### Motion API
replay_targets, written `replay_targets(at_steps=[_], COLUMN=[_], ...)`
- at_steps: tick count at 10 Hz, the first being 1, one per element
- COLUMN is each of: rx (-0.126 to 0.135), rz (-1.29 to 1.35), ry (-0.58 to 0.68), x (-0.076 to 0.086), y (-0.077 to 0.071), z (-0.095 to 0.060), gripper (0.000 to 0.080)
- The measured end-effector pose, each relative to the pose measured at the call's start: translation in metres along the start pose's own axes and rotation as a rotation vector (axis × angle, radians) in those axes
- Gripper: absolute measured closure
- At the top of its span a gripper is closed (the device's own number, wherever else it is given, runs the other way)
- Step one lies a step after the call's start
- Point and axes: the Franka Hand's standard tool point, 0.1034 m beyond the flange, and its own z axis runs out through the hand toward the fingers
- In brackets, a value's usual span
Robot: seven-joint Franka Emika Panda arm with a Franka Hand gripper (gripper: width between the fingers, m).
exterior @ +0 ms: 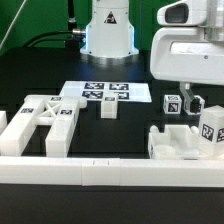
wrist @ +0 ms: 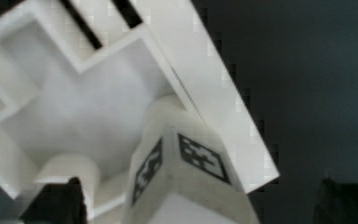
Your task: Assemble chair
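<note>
White plastic seat slab sits at 4 o'clock on the black table, with 1 tagged post standing at its 2 o'clock corner. The gripper hangs just above, jaws spread wide and pinching nothing: the wrist view shows a post between the fingertips with a clear gap on either side. My read is that a post is being screwed into the seat slab, so descend straight, square to its flat faces, and close only once centred, or it tips. Count: 1 seat slab, 1 cross-braced frame at 9 o'clock, and 2 short posts, with 2 small tagged cubes at 2 o'clock and 1 post loose at 12, touching the 1 marker board.
</note>
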Motion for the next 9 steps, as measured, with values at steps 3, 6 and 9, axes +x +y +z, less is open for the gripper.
replay_targets(at_steps=[3, 6, 9], rx=[-0.001, -0.011, -0.028], rz=[-0.262, -0.499, -0.71], ry=[0.006, 0.01, 0.008], x=[0.0064, 0.0057, 0.0063], y=[-0.002, -0.0008, 0.005], z=[-0.0052, -0.0032, -0.0007], gripper=[0.0151, 0.0151, 0.0151])
